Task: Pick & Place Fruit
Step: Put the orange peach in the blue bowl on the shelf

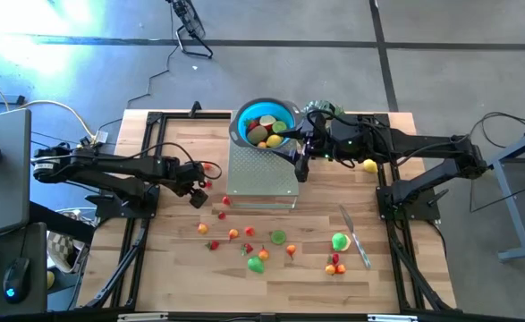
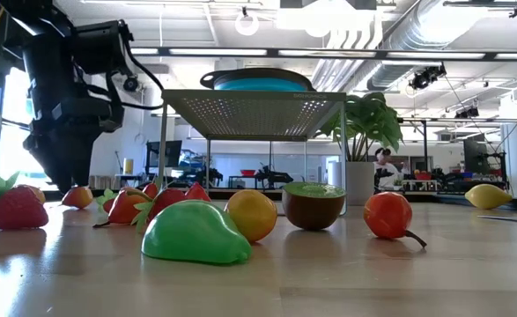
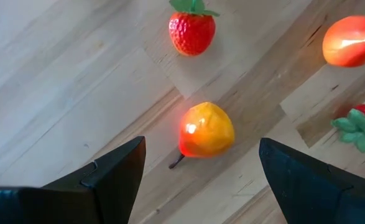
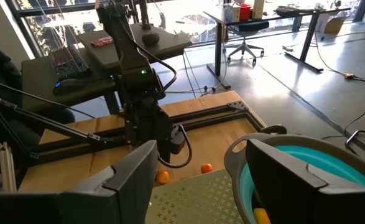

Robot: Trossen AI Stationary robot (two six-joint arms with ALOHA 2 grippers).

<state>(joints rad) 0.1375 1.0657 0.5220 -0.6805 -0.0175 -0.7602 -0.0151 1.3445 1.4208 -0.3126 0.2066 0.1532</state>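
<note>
High view: left gripper hovers open.

Bare table along left front; scattered fruit and knife crowding centre-right.

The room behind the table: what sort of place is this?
Probably a robotics lab or open workshop: desks with a keyboard, an office chair, exposed ceiling ducts, and a potted plant.

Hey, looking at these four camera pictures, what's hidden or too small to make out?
- Blue bowl contents: low view, hidden by the rim and perforated rack.
- Fruit in the bowl: right wrist view, mostly cut off by the frame edge and the right tool.
- Small fruits near the knife: high view, too small to identify.
- Left tool: left wrist view, fingers cut off by the bottom edge.
</note>
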